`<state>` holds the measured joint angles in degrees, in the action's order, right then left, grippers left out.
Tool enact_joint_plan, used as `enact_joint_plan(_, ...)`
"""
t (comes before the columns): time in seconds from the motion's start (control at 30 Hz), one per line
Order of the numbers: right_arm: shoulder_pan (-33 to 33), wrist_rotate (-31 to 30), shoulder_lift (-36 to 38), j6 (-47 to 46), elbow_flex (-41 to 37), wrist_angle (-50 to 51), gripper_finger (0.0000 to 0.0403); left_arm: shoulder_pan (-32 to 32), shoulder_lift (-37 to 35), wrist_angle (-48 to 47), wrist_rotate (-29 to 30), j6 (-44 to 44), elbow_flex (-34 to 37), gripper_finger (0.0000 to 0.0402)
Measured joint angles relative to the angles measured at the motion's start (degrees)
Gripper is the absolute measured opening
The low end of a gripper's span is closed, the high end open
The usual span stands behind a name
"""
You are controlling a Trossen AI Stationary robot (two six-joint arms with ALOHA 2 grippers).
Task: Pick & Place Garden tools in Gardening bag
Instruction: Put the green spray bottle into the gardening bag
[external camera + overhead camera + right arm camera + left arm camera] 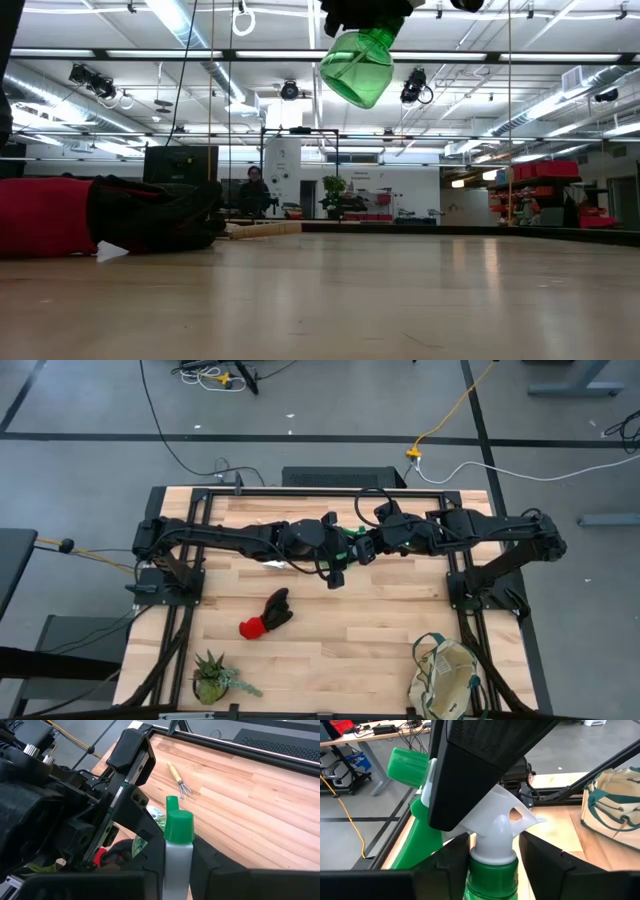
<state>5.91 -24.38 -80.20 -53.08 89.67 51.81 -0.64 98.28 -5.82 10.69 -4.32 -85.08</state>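
two end effectors share the green spray bottle [357,65] mid-handover above the surface, right [178,862] gripping, left [492,855] loosening; bagging next.

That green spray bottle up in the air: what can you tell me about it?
The green spray bottle is see-through green plastic with a white trigger head and a solid green nozzle. It hangs high above the wooden table, touching nothing below. The left gripper straddles its neck, while the right gripper clamps the white head from the other side.
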Motion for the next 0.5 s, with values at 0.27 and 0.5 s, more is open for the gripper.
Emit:
enact_joint_plan(0.27,0.0,-0.4,0.0,0.2,0.0,0.1,0.0055,-0.8,-0.1,-0.4,3.8,0.6,0.0,0.0241)
enact_joint_plan(0.5,-0.2,0.0,0.3,0.2,0.0,0.4,0.0055,-2.1,-0.2,-2.9,5.3,0.2,0.0,0.0250)
